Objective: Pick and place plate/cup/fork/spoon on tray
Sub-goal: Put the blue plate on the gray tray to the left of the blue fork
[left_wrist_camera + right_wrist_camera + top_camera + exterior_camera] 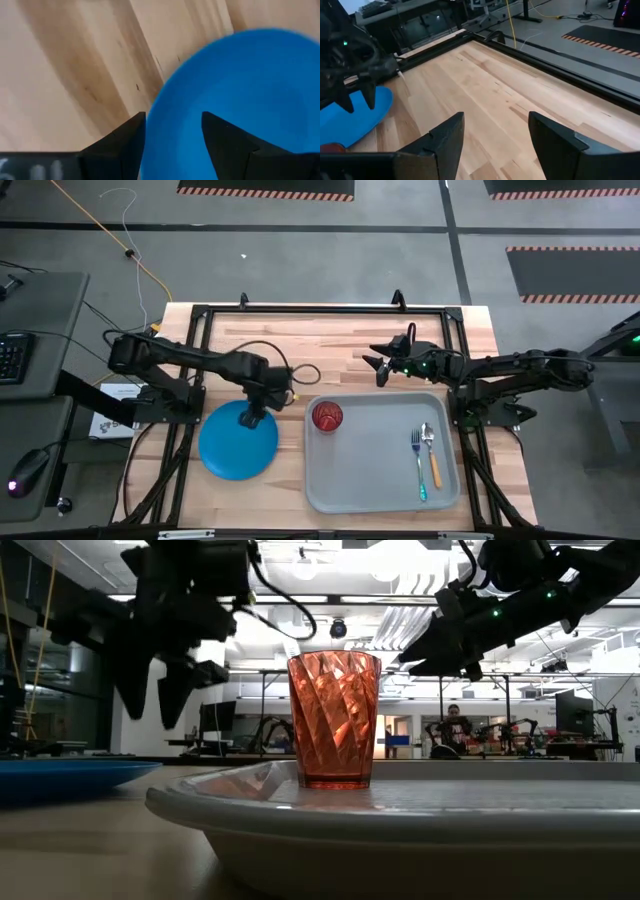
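Observation:
The bright-blue plate [238, 445] lies flat on the wooden table, left of the light-grey tray [380, 480]. My left gripper [253, 420] is open and hovers just above the plate's far rim [165, 105]. One finger is over the wood and one over the plate, and the low view shows its tips [150, 710] clear of the plate [60, 772]. The red-orange cup [327, 416] stands upright in the tray's far left corner [333, 720]. The fork [418, 465] and spoon [432, 452] lie side by side in the tray's right part. My right gripper [383, 367] is open and empty above the table beyond the tray's far edge.
A black frame [320, 310] runs along the table's far edge and sides. A dark cable [300, 372] loops over the wood behind my left gripper. Bare wood [485, 85] lies between the tray and the far edge.

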Controlling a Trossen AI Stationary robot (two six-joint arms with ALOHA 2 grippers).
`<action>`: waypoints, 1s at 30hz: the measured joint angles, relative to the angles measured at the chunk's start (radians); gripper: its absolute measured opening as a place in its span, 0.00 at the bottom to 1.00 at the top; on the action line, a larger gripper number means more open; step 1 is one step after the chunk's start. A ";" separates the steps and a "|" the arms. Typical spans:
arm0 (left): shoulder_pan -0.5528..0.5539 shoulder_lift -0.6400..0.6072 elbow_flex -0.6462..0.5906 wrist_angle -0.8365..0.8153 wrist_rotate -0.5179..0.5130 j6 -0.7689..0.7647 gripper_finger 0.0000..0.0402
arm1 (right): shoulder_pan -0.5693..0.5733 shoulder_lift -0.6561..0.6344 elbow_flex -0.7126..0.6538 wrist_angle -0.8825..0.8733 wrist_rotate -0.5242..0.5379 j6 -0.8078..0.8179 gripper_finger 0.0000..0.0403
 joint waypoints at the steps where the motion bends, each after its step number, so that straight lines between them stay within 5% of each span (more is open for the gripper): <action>1: -0.001 0.011 0.000 0.000 -0.004 0.015 0.46 | 0.000 0.000 0.000 0.000 0.000 0.002 0.53; 17: 0.051 0.025 0.000 -0.003 -0.053 0.065 0.46 | 0.001 0.001 0.001 -0.035 0.000 0.033 0.53; 30: 0.097 0.036 0.000 0.012 0.015 0.088 0.46 | 0.001 0.001 0.001 -0.035 0.000 0.030 0.53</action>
